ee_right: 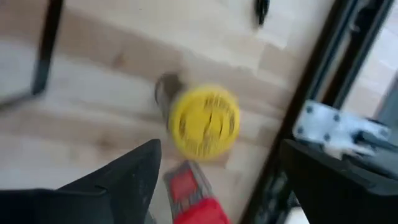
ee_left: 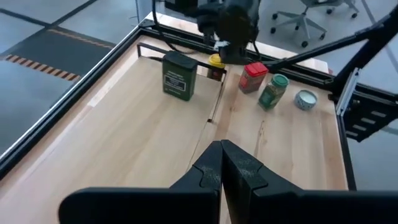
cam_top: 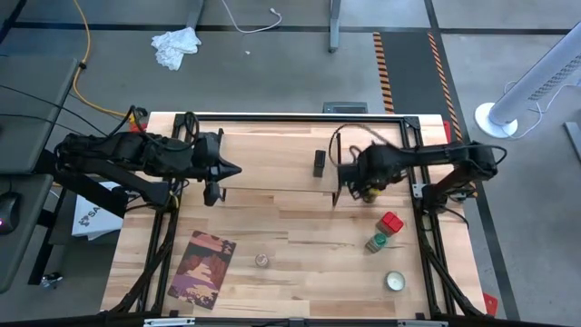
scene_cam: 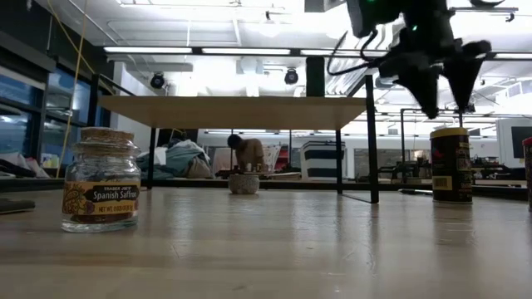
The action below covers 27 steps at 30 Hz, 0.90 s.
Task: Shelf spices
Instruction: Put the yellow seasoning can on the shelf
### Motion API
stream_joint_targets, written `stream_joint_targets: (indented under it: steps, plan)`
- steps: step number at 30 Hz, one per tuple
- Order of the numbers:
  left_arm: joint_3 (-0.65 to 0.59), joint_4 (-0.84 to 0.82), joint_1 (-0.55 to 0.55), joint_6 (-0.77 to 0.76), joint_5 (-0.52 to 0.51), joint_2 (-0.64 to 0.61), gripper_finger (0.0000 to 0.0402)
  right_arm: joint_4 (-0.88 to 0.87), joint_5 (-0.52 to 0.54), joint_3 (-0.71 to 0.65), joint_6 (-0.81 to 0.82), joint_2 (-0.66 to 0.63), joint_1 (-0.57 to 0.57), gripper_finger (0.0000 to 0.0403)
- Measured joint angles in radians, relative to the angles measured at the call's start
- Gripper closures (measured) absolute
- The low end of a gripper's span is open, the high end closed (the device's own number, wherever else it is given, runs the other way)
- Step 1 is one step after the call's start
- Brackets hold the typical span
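Yellow-lidded jar (ee_right: 204, 122): upright on the surface, directly beneath right end effector (ee_right: 217, 180), whose fingers stand spread, released. Left end effector (ee_left: 222, 163): clenched, empty, well apart.

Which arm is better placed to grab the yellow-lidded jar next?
Right. The right gripper hangs open directly above the yellow-lidded jar; the left gripper is shut, well across the table.
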Motion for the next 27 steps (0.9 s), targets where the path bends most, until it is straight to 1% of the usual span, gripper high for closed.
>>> stream_joint_targets:
  steps: [5, 9, 12, 17, 23, 25, 27]
  plan:
    - [0.0, 0.0, 0.0, -0.027, -0.007, 0.002, 0.0401, 0.105, -0.027, -0.077, -0.083, -0.113, -0.09, 0.0078]
    - [0.0, -0.001, 0.0, -0.037, -0.049, 0.005, 0.0401, 0.155, -0.038, -0.164, -0.116, -0.171, -0.121, 0.0078]
    - [0.0, -0.001, 0.0, -0.039, -0.082, 0.006, 0.0401, 0.252, -0.063, -0.229, -0.118, -0.202, -0.127, 0.0078]
    - [0.0, -0.001, 0.0, -0.062, -0.117, 0.008, 0.0401, 0.34, -0.087, -0.299, -0.134, -0.201, -0.127, 0.0078]
    - [0.0, -0.001, 0.0, -0.1, -0.148, 0.008, 0.0401, 0.422, -0.065, -0.359, -0.122, -0.201, -0.127, 0.0079]
    - [0.0, 0.0, 0.0, -0.11, -0.156, 0.008, 0.0401, 0.417, -0.065, -0.371, -0.104, -0.201, -0.127, 0.009]
    - [0.0, -0.001, 0.0, -0.123, -0.158, 0.008, 0.0401, 0.396, -0.06, -0.372, -0.097, -0.201, -0.126, 0.0112]
